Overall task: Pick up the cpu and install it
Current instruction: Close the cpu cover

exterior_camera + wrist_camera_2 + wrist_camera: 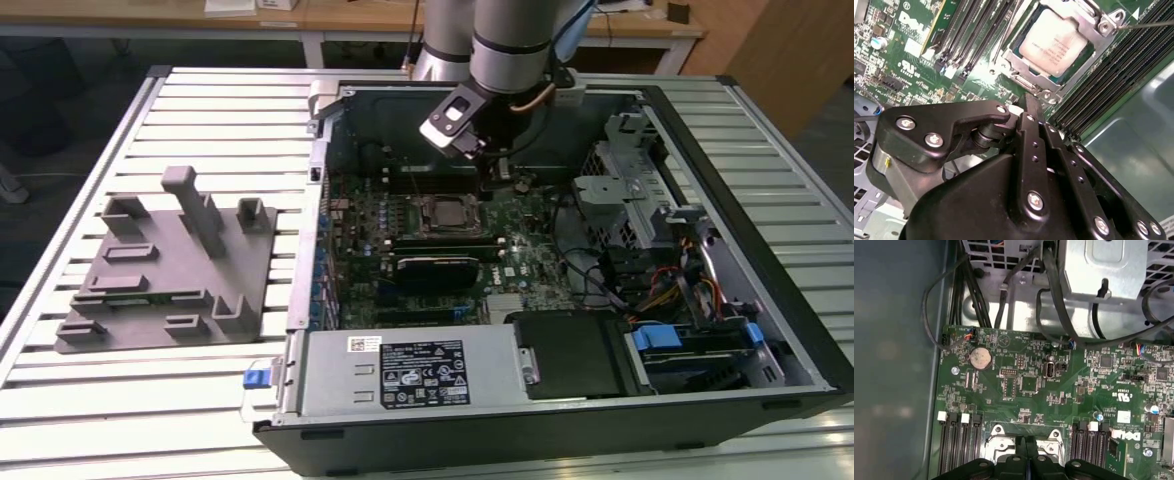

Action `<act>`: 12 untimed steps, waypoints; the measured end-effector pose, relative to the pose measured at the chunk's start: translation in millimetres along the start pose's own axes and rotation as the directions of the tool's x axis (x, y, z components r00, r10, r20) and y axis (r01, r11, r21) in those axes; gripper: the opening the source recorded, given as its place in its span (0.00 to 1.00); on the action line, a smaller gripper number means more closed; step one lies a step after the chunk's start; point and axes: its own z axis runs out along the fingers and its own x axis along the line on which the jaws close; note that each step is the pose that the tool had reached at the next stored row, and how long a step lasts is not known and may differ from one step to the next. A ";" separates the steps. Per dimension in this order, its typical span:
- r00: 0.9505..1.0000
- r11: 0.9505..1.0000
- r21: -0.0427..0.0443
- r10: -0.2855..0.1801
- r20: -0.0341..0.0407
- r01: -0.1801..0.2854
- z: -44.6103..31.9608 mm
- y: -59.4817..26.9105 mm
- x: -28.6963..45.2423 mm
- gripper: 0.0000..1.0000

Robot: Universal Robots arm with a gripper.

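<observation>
At the exterior view's left, a grey plastic tray (160, 290) with upright posts lies on the slatted metal table (80, 150). Just to its right on the table is the black computer case (787, 330), lying on its side with the open side up.

The case holds:
- a green motherboard (534, 265);
- a silver power supply box (400, 370) at the near edge, bearing a white-and-black printed label (424, 378);
- a metal drive cage (641, 200) with coloured wiring, at that view's right.

The cpu (447, 213), a small square chip with a silvery-grey top, sits in the socket at the middle of the motherboard, below the arm.

In the second wrist view the cpu (1056, 42) lies inside a bright metal socket frame (1019, 65) and has faint print on its top. A thin metal lever (1149, 23) runs off one corner of the frame, and black memory slots (1114, 85) run alongside. The black gripper (1030, 100) hangs just beside the socket. Its fingers are closed tip against tip with nothing between them. Whether the tips touch the board I cannot tell.

The first wrist view shows another stretch of the board: a round silver coin cell (980, 358), white printed markings, and black cables (1054, 305) running up past the board's edge.
</observation>
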 end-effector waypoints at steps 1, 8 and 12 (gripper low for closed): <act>1.000 1.000 0.000 0.000 0.000 0.000 0.4 -1.3 0.1 0.11; 1.000 1.000 0.000 0.000 0.000 0.000 2.8 -13.9 1.0 0.11; 1.000 1.000 0.000 0.000 0.000 0.000 3.3 -17.7 1.3 0.11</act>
